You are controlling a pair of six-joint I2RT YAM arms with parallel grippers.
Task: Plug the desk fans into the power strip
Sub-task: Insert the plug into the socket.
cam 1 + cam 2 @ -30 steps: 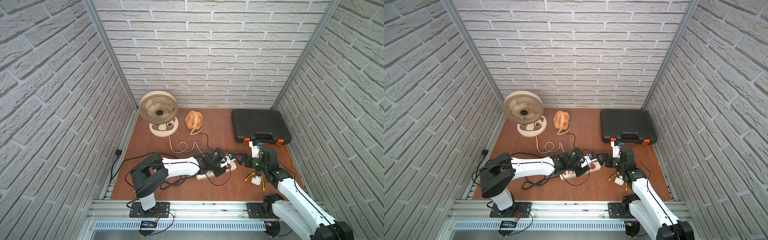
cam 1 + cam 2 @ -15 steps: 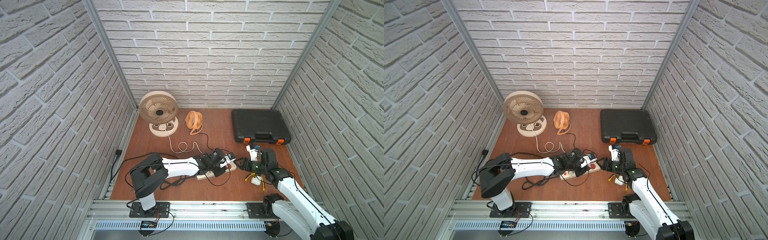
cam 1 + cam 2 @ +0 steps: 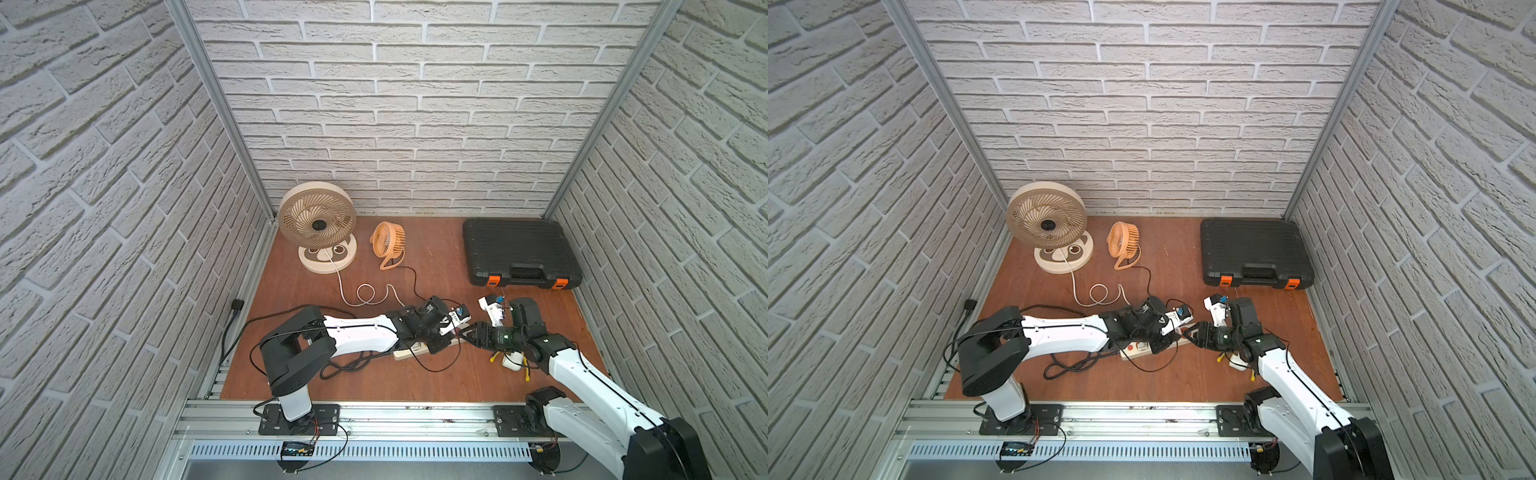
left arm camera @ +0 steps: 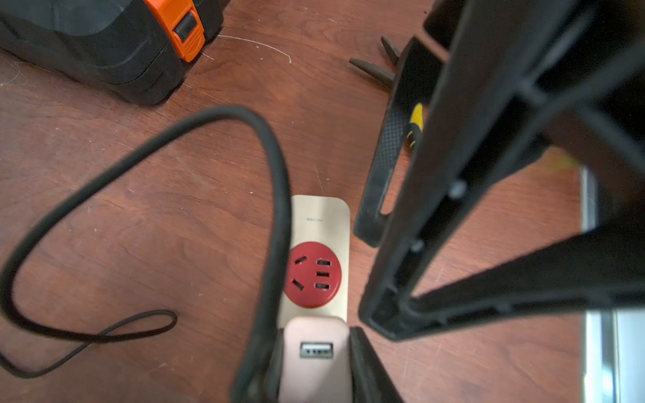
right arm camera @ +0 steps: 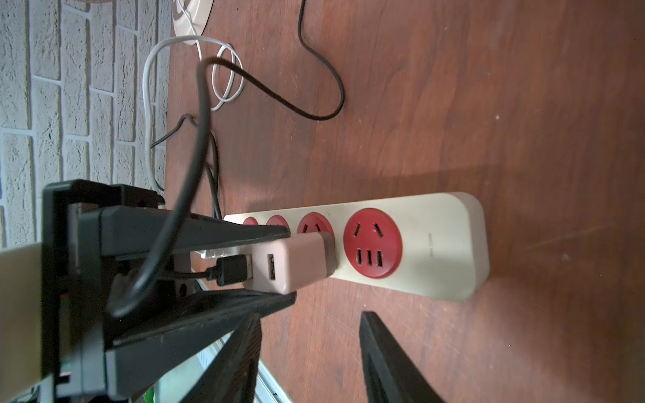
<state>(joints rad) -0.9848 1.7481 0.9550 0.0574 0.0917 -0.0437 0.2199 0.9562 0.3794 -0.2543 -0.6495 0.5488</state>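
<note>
Pink USB adapter [image 5: 296, 261] at power strip [image 5: 436, 244] socket, plain only in wrist views, left gripper [image 4: 316, 352] jaws clamping it, right gripper [image 5: 310, 315] jaws parted, empty.

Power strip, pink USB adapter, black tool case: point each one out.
power strip [image 5: 436, 244]: right wrist view, bare cream end.
pink USB adapter [image 5: 300, 260]: right wrist view, its side face.
black tool case [image 3: 517, 249]: a top view, lid centre.
</note>
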